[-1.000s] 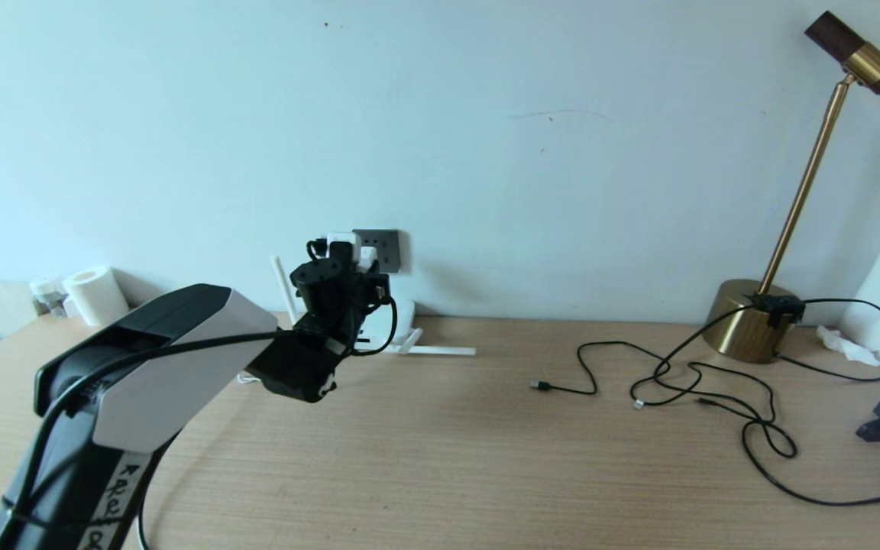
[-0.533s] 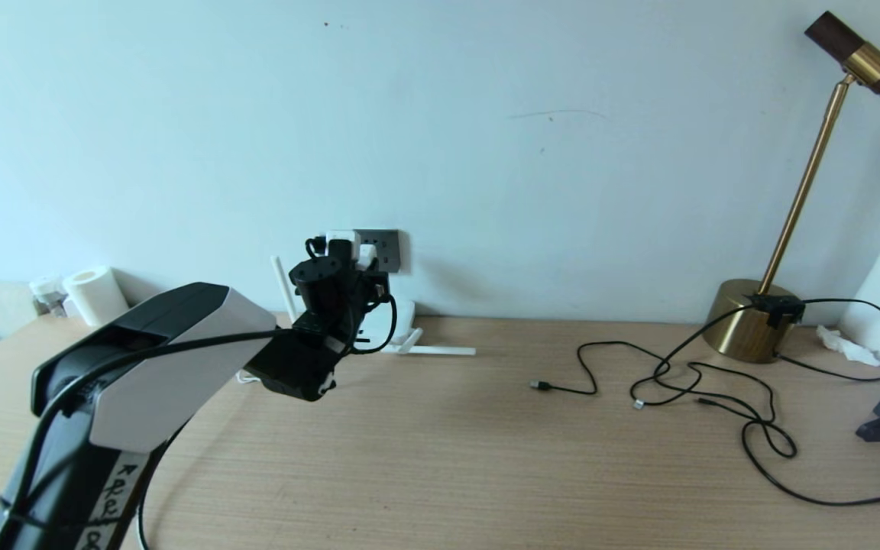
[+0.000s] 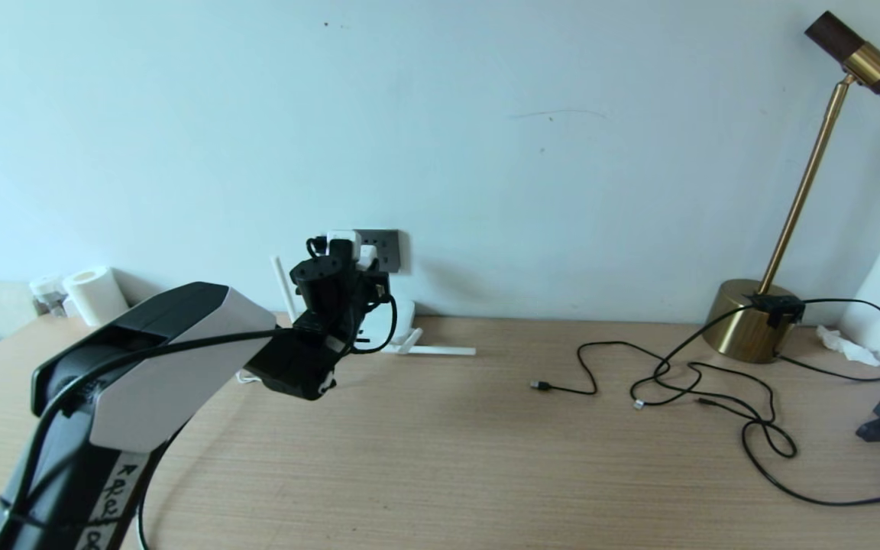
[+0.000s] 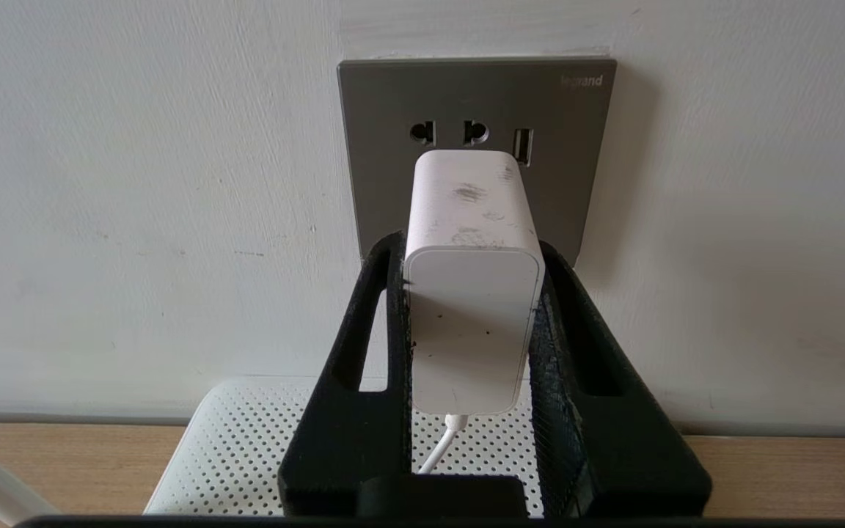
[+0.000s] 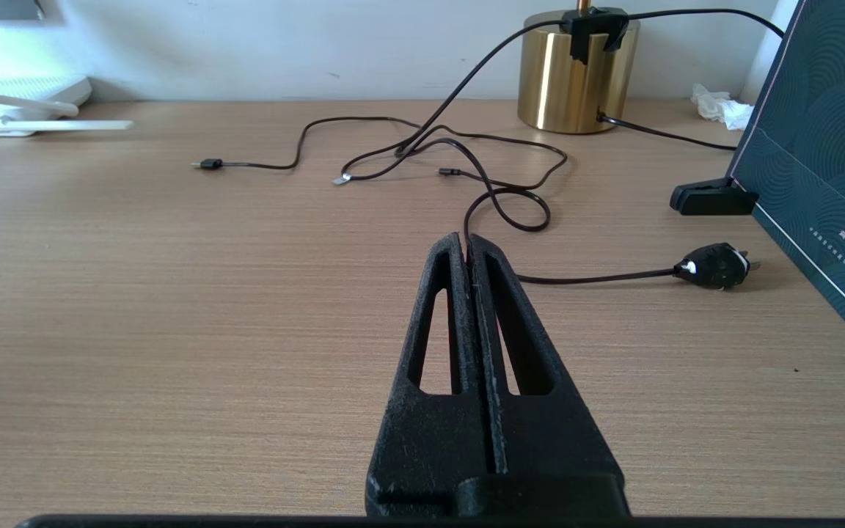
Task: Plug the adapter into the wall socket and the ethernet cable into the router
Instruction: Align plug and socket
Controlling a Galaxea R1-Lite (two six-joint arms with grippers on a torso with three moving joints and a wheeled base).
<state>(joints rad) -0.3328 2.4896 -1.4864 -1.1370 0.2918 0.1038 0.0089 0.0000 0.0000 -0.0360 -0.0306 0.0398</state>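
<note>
While wide bare counter [image 3: 440,458] is lying to its right, the left gripper [image 4: 470,293] is pressing its fingers [image 4: 386,323] against the adapter [image 4: 472,293], whose far end is meeting the wall socket [image 4: 562,147]. The right gripper [image 5: 466,253] is sitting pinched together, holding nothing.

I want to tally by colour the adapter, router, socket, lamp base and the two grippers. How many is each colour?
White: 2, the adapter and the router.
Grey: 1, the socket.
Gold: 1, the lamp base.
Black: 2, the left gripper, shut on the adapter at the socket, and the right gripper, shut over the table.
Total: 6.
</note>
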